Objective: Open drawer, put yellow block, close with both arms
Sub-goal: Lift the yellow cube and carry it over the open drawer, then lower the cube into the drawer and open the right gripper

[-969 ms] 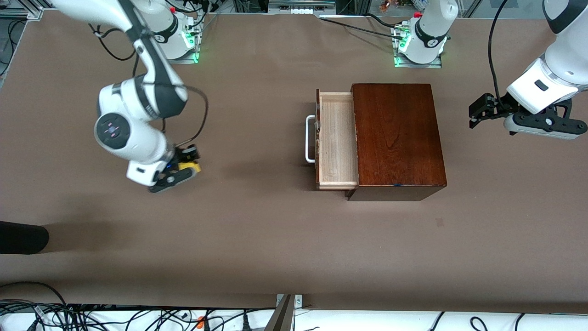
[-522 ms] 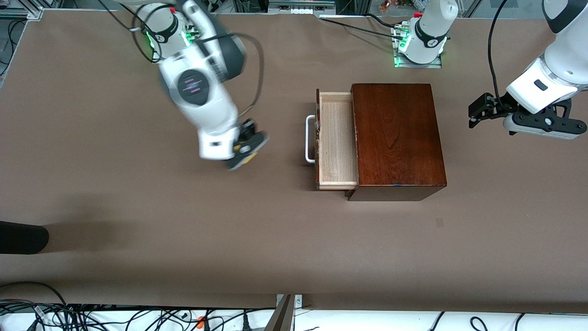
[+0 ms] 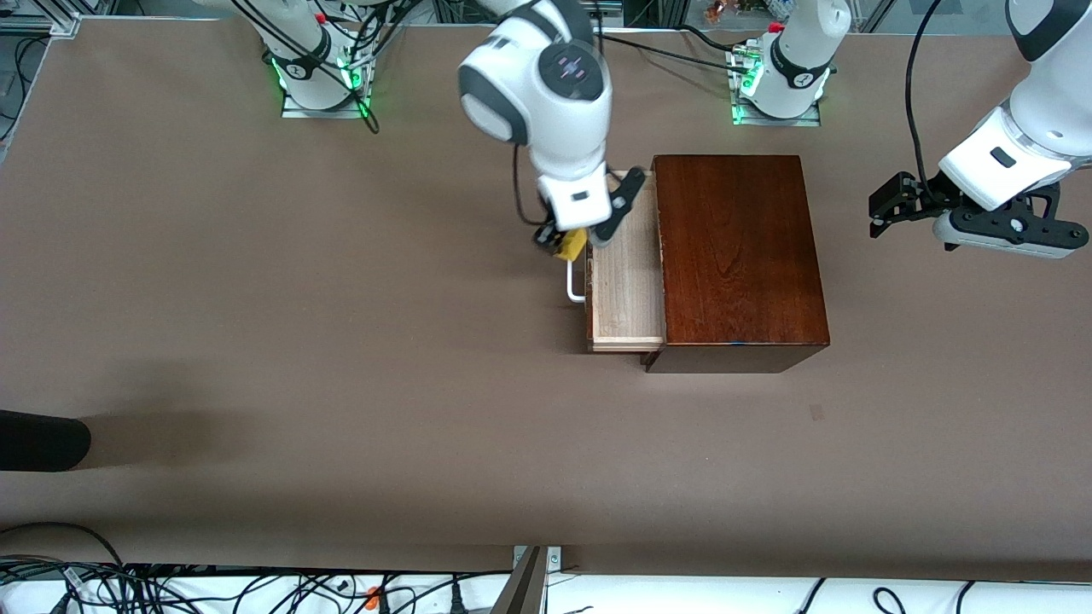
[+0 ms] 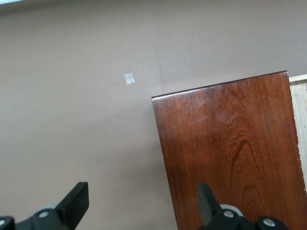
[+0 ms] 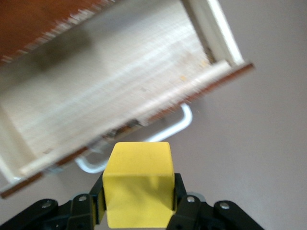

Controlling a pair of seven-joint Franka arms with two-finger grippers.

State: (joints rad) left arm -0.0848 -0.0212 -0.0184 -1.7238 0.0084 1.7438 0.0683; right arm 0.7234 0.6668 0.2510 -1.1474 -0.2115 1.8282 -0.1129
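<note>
Change: in one second our right arm has carried the yellow block (image 3: 572, 245) from the open table at its own end across to the drawer (image 3: 627, 281). The drawer itself has not moved; it is pulled out as before.
Meaning for the task: we judge that the opening is done and the carrying is almost done. What remains is to bring the block fully over the tray, let it go, and then close the drawer.
Right gripper (image 5: 139, 203): its jaws pinch the yellow block (image 5: 139, 189) from two sides. In the front view it hangs over the drawer's dark front and white handle (image 3: 575, 286), at the edge of the tray, not yet over the middle.
Right arm pose: it reaches from its base toward the wooden box (image 3: 738, 256), with the wrist turned down and a little tilted.
Right wrist view: we see the pale tray (image 5: 110, 81) and the handle (image 5: 172, 127) below the block, so the block is at the front rail.
Left gripper (image 3: 887, 209): it waits in the air over the table at the left arm's end, beside the box, with the jaws spread and nothing between them.
Next move: we think a short shift toward the box, then release.
</note>
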